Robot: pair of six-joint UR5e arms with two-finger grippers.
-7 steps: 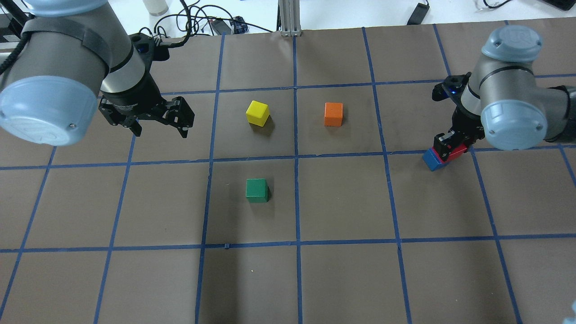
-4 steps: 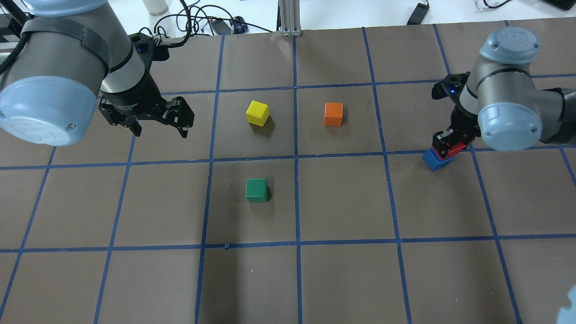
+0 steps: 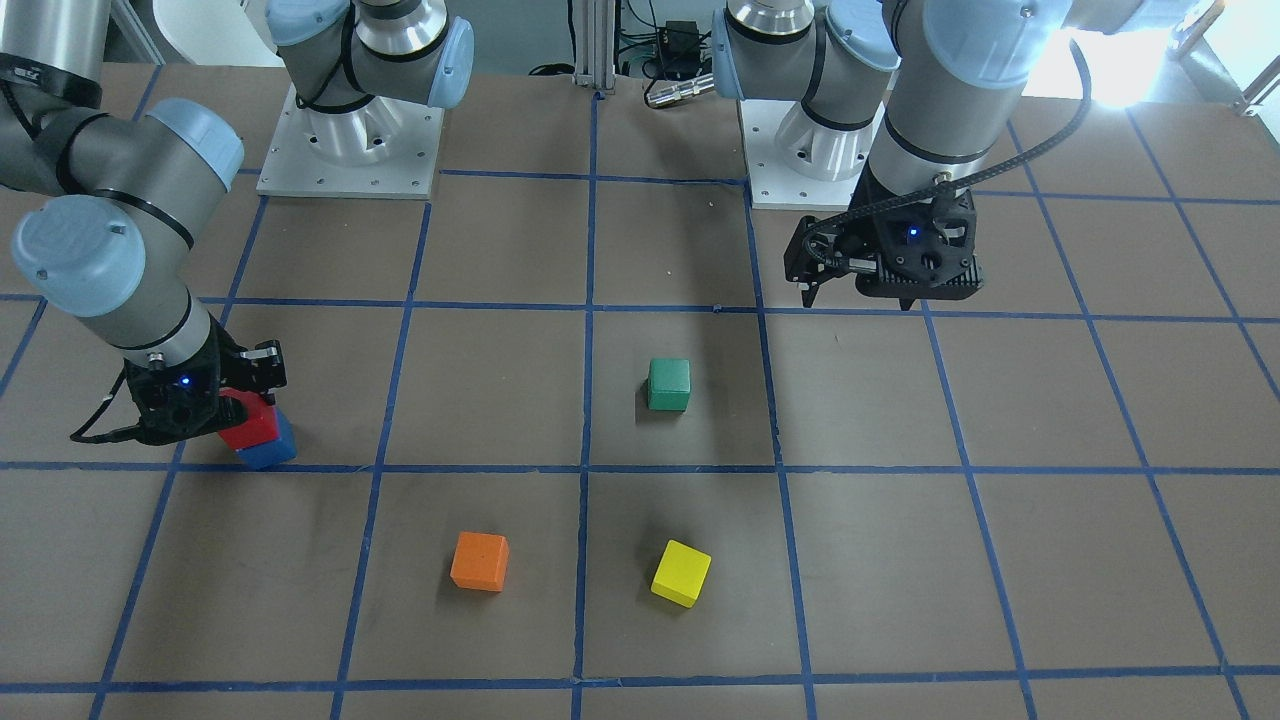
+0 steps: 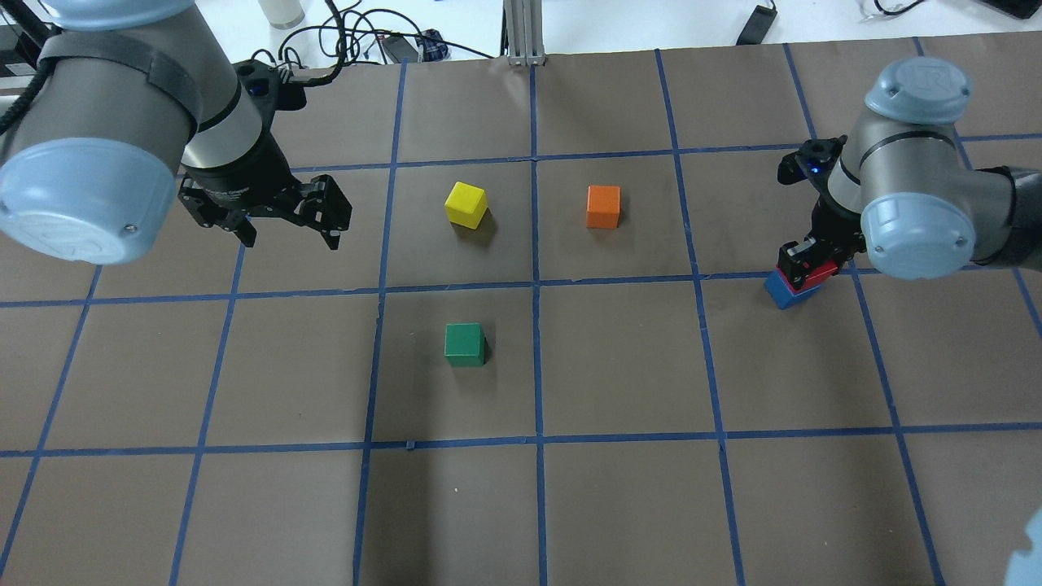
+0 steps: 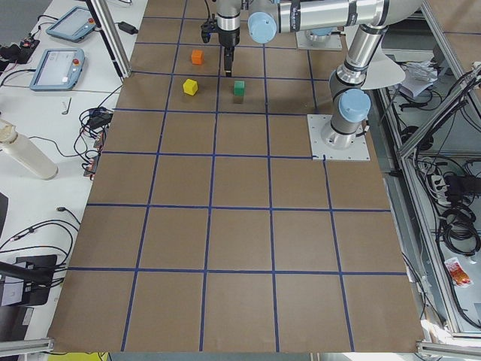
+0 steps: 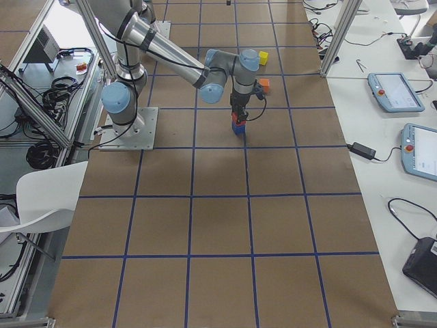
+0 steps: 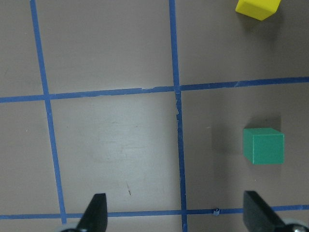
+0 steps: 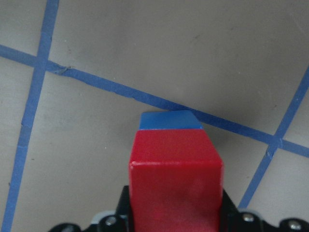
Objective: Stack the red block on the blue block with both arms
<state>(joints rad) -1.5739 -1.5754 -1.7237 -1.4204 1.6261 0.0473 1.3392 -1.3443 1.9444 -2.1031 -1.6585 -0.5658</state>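
Right end effector [image 4: 808, 268] clenched on small matte red cube [image 4: 827, 273] atop small matte blue cube [image 4: 781, 291], 3 o'clock; left end effector [image 4: 291, 238] spread open, 10 o'clock.

The blue block [image 8: 169, 120] shows only a sliver behind the red block [image 8: 176, 179] — the yellow block [image 7: 257, 8] is cut by the top edge.

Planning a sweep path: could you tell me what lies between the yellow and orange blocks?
Only bare table and one blue tape line, seen in the overhead view.
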